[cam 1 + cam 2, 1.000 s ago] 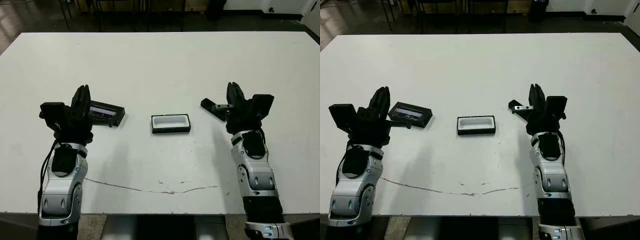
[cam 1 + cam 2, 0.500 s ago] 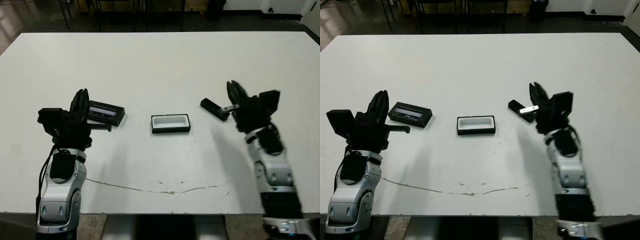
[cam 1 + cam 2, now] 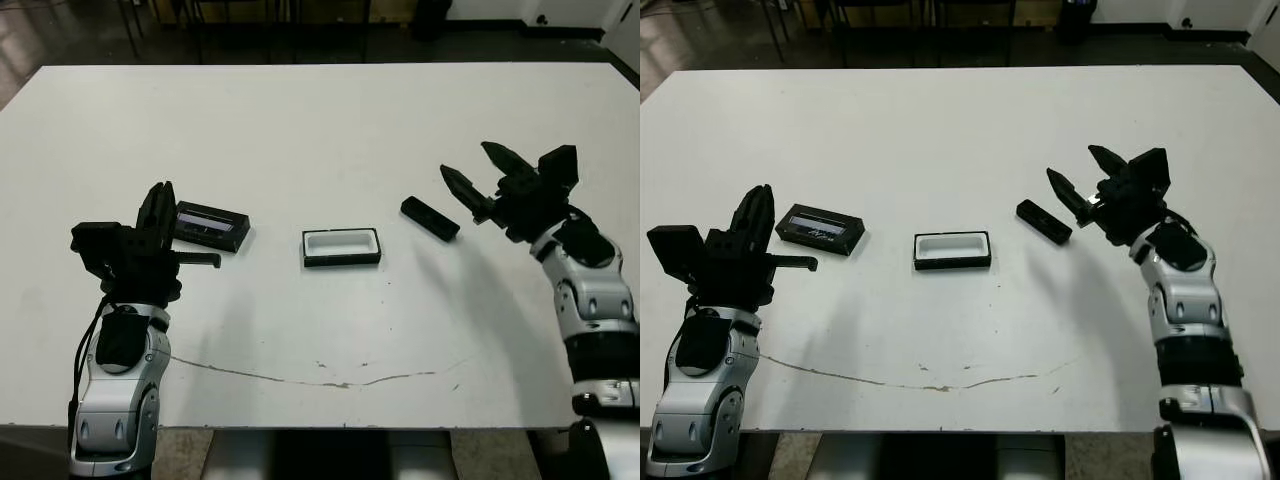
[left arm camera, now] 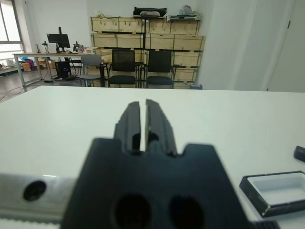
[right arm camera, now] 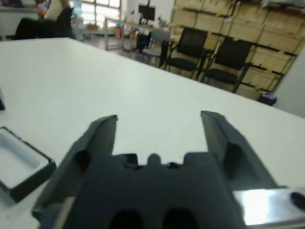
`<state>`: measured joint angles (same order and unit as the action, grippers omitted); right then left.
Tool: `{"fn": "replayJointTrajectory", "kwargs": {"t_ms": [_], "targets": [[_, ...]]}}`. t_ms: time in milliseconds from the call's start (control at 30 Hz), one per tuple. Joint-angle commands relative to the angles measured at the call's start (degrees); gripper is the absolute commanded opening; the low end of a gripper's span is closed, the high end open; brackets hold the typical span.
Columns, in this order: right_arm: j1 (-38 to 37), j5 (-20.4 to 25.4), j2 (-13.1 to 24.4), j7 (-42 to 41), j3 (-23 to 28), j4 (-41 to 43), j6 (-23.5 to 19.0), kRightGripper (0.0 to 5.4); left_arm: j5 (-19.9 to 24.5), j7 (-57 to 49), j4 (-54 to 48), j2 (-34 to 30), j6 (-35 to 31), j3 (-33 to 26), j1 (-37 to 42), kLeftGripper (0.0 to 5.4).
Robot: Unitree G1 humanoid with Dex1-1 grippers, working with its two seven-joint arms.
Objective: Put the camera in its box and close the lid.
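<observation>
The camera (image 3: 430,219) lies on the tabletop (image 3: 320,130) right of the empty box (image 3: 342,247); the lid (image 3: 211,226) rests apart. Our right gripper (image 3: 478,178) is spread and empty, our left gripper (image 4: 143,125) pinched on nothing, so we judge every step remains.

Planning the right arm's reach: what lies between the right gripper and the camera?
Nothing: in the left eye view only bare white table separates the open right gripper from the camera, which lies flat just beside its fingertips.

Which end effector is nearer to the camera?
Right. The right end effector hovers open just beside the camera, while the left end effector sits far across the table, past the box, by the lid.
</observation>
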<state>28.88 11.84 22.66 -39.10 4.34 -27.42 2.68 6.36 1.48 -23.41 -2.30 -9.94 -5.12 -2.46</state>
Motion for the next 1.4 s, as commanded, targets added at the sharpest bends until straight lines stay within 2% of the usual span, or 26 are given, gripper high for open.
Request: {"fn": "replayJointTrajectory", "kwargs": {"t_ms": [33,133,367,533,733,933,1133,1400], "targets": [[2.6,-1.4,1.6,-2.9,-1.2,-5.4,0.3,4.77,-0.1,-0.2,-0.2,-0.3,-1.4,-0.1,-1.2,0.0],[4.9,-1.8,2.4,-6.7,-1.9,-9.5,1.2,5.39,-0.2,0.0,-0.5,-0.5,-1.6,-0.1,-1.5,0.0],[8.5,-3.6,3.3,-11.2,-3.4,-15.2,1.2,5.39,0.0,0.3,-1.1,-0.9,-2.2,-0.3,-2.0,0.0],[10.2,-3.3,3.0,-13.5,-3.2,-18.5,-0.9,5.39,-0.3,0.2,-1.5,-1.1,-2.9,-0.3,-2.0,0.0],[10.4,-3.3,2.8,-15.0,-3.4,-18.6,-4.2,5.39,-0.1,0.4,-1.2,-1.2,-2.8,-0.4,-1.9,0.0],[9.7,-4.8,2.0,-14.1,-4.4,-19.6,-3.9,5.39,0.2,0.8,-1.0,-1.3,-3.0,-0.6,-1.7,0.0],[9.3,-6.0,1.5,-13.8,-5.9,-20.4,-5.8,5.39,-0.2,0.6,-1.8,-1.5,-4.2,-0.7,-1.6,0.0],[9.7,-9.3,1.2,-12.7,-8.3,-23.7,-2.7,5.39,-0.3,1.0,-1.7,-1.8,-4.0,-0.7,-1.5,0.0]]}}
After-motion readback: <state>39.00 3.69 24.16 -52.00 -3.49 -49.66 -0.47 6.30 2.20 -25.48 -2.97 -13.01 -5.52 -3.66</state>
